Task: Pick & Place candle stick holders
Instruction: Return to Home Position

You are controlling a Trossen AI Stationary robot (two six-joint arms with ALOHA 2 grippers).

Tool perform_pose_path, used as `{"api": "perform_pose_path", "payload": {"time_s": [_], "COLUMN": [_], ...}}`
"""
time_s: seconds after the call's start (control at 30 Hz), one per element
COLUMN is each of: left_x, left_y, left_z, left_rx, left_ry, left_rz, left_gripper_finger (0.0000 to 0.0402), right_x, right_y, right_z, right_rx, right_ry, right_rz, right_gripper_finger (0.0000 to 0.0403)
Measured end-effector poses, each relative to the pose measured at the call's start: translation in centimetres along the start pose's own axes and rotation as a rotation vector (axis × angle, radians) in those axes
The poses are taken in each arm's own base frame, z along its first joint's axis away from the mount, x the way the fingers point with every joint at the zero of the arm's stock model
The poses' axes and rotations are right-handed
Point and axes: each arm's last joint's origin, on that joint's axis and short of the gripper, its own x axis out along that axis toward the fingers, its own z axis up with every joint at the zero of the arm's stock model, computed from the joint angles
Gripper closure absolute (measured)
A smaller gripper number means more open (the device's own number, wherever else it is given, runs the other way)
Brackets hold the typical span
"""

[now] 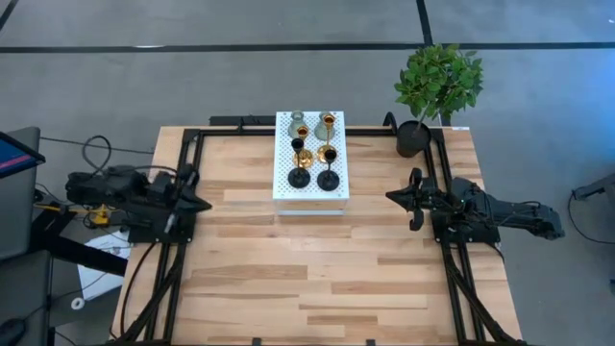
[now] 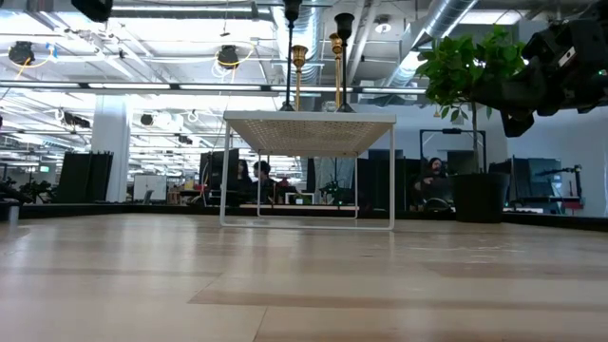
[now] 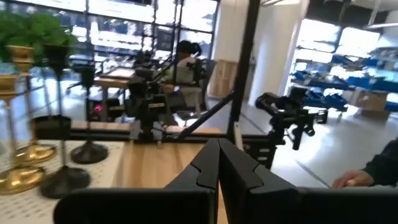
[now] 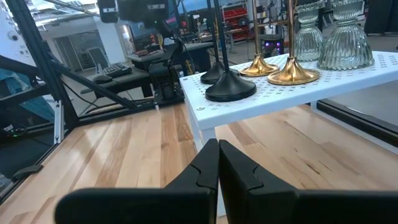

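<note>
Six candle stick holders stand by their round bases on a white perforated stand [image 1: 309, 187] at the table's far middle: two black [image 1: 300, 177] [image 1: 329, 178], two gold [image 1: 298, 144] [image 1: 328, 123], two grey-green glass [image 1: 297, 119] [image 1: 323, 129]. They also show in the right wrist view [image 4: 230, 87] [image 4: 292, 73] [image 4: 341, 46]. My left gripper [image 1: 204, 204] is shut and empty at the table's left. My right gripper [image 1: 392, 196] is shut and empty at the table's right. Both hover clear of the stand.
A black pot with a green plant [image 1: 415, 135] stands at the table's far right corner. Black frame rails [image 1: 183, 240] run along the left and right sides. Bare wood lies in front of the stand [image 1: 307, 279]. People sit in the room beyond the table [image 2: 261, 176].
</note>
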Motion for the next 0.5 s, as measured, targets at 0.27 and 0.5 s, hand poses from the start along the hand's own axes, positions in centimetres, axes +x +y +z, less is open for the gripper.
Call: {"api": "perform_pose_path", "payload": {"time_s": [0.27, 0.5], "left_x": [1.9, 2.5], "left_y": [0.1, 0.0], "left_z": [-3.7, -5.4], "left_rx": [-0.012, -0.016], "left_ry": [-0.029, -0.035], "left_rz": [-0.028, -0.080], "left_gripper_finger": [0.0398, 0.0395], "right_x": [0.0, 0.0], "right_y": [0.0, 0.0], "right_z": [0.0, 0.0], "right_rx": [0.000, 0.000], "right_ry": [0.000, 0.001], "right_rz": [0.000, 0.000], "right_gripper_finger": [0.0403, 0.0403]}}
